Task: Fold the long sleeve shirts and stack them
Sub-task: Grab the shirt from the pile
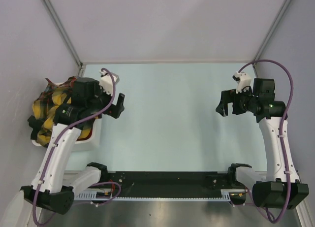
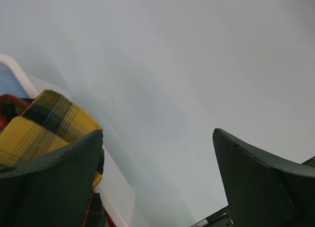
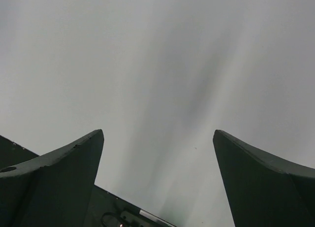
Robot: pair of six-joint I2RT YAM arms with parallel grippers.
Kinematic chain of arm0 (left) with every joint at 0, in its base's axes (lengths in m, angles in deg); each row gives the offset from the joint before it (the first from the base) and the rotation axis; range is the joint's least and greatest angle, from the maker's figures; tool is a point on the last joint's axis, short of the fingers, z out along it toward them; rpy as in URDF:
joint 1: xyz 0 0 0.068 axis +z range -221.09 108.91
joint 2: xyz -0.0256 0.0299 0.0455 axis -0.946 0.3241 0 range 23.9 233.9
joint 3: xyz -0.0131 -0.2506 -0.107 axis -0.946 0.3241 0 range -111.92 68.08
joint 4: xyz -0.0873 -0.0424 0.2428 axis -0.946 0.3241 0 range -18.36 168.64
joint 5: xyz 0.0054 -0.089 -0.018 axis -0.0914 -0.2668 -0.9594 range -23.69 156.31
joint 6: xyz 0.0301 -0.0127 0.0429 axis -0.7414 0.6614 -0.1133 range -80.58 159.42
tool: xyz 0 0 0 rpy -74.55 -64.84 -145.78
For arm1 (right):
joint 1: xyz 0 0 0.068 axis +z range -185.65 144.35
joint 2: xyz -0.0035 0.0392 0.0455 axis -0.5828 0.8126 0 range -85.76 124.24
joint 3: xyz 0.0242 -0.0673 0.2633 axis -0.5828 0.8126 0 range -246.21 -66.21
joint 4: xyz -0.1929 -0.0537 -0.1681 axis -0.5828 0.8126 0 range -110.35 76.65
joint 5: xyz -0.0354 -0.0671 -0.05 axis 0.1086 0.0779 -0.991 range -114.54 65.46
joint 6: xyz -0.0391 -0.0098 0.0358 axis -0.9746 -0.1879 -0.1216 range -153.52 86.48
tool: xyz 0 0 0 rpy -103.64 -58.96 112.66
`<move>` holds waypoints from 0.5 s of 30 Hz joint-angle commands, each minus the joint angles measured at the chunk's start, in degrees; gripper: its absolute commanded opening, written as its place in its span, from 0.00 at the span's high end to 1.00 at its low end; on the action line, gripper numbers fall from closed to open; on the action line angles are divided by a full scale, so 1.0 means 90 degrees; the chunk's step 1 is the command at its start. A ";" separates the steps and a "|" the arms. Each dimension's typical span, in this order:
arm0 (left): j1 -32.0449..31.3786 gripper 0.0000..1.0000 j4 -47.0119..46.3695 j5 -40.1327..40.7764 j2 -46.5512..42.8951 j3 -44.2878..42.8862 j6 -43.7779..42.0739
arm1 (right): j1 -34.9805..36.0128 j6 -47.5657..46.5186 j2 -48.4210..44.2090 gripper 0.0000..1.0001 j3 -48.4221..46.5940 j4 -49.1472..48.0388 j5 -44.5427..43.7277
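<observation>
A mustard-yellow plaid shirt [image 1: 49, 111] lies crumpled in a white bin [image 1: 91, 138] at the table's left edge, with red-toned plaid fabric [image 1: 54, 84] around it. The yellow shirt [image 2: 47, 128] also shows in the left wrist view, beside the bin's rim [image 2: 115, 192]. My left gripper [image 1: 117, 105] is open and empty, just right of the bin above the table. My right gripper [image 1: 222, 106] is open and empty above the right part of the table. The left arm hides part of the shirts.
The pale blue table [image 1: 167, 118] lies between the two grippers. Grey walls enclose it on the left, back and right. A black rail [image 1: 167, 180] with the arm bases runs along the near edge.
</observation>
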 commanded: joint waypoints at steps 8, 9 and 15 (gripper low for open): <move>0.2064 0.00 0.0032 0.1121 -0.1503 -0.0152 0.0153 | 0.0023 -0.0072 -0.0112 0.00 0.0029 0.0099 0.0402; 0.2142 0.01 0.0061 0.1693 -0.1650 -0.0132 0.0065 | 0.0043 -0.0092 -0.0092 0.00 0.0029 0.0118 0.0402; 0.2221 0.01 0.0452 0.3085 -0.2188 0.0219 -0.0921 | 0.0179 -0.0121 0.0113 0.00 -0.0020 0.0157 0.0500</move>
